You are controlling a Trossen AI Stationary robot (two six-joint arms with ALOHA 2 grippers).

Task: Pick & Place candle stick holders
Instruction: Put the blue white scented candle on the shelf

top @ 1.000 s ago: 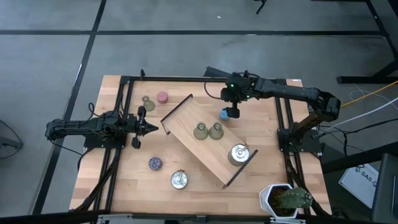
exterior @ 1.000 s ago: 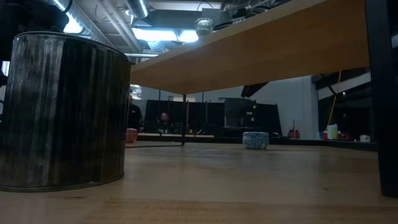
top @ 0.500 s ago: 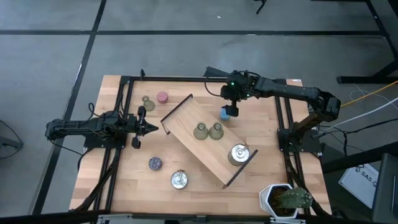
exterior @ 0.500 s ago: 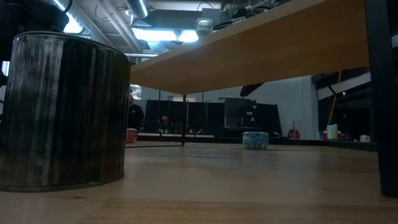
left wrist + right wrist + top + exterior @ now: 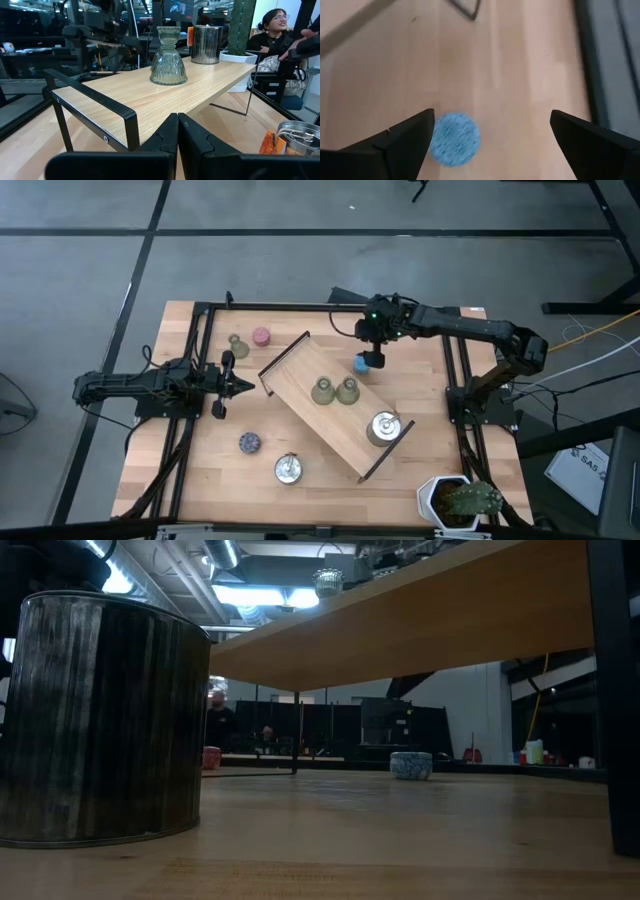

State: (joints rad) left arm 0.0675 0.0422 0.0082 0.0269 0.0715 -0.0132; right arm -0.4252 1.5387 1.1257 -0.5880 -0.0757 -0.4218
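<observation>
A long wooden shelf raised on black end legs stands diagonally across the middle of the table (image 5: 200, 480) in the overhead view. It carries two olive-green holders (image 5: 335, 391), standing side by side near its centre, and one shiny silver holder (image 5: 383, 427) toward its lower-right end.

The rest stand on the bare tabletop. A third olive-green holder (image 5: 238, 345) and the pink holder (image 5: 261, 336) sit close together at upper left. The purple holder (image 5: 249, 442) and a second silver holder (image 5: 289, 469) stand at lower centre. The blue holder (image 5: 362, 363) rests just off the shelf's upper-right edge.

The right gripper (image 5: 374, 352) hangs directly above the blue holder with its fingers spread wide, gripping nothing; its wrist camera shows the holder (image 5: 455, 138) on the wood, close beside one finger (image 5: 400, 137).

The left gripper (image 5: 240, 386) waits at the left of the frame, level with the shelf's upper-left end, its fingers (image 5: 165, 137) pressed together and empty.

A white pot (image 5: 440, 498) holding a green plant (image 5: 470, 500) stands at the table's lower-right corner. A person (image 5: 272, 30) sits beyond the table in the left wrist view.

The letters "SAS" can be read on a white box beyond the table, at the lower right of the overhead view.
</observation>
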